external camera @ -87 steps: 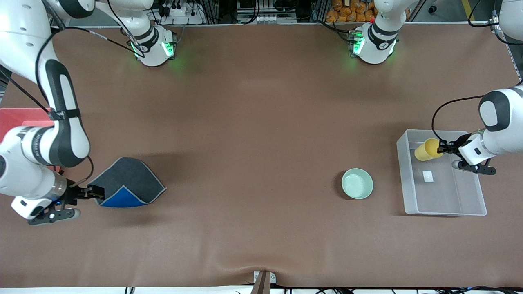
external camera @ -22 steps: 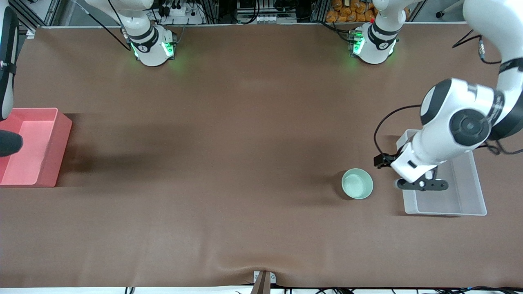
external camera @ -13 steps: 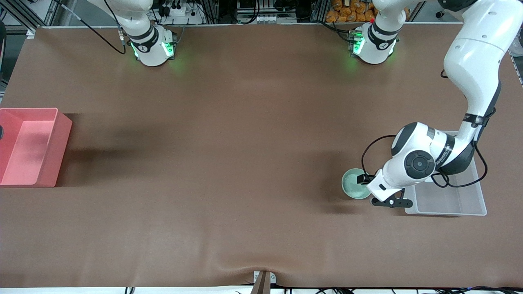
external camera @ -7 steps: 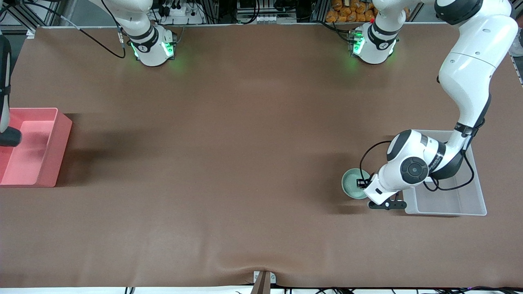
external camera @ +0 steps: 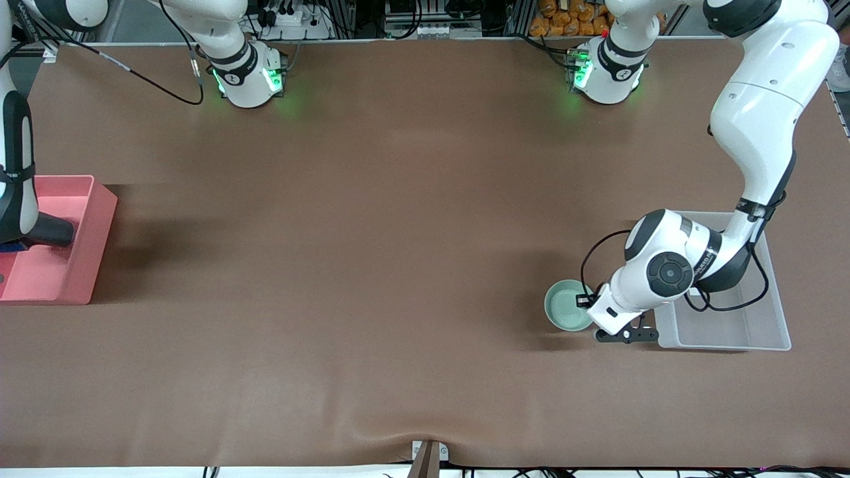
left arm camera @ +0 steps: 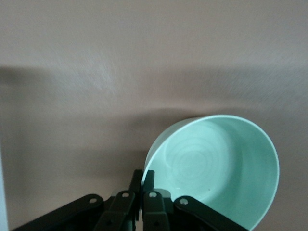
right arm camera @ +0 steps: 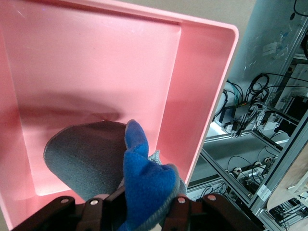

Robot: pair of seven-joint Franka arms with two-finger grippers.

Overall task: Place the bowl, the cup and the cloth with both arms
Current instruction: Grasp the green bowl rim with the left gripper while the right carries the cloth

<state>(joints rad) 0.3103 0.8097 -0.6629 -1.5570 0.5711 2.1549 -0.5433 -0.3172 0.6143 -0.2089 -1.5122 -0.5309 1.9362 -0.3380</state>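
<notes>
I've got the left gripper (left arm camera: 143, 180) pinched on the rim of the bowl (external camera: 568, 305), which sits on the tabletop near the left arm's end, just beside the clear bin (external camera: 764, 335); placing it is still to do. The right gripper (right arm camera: 139, 209) is clamped on the cloth (right arm camera: 96, 156), hanging over the pink bin (external camera: 83, 265) at the right arm's edge, not released. Cup not visible. Bowl: pale mint, glossy, shallow, looks slightly tilted.
</notes>
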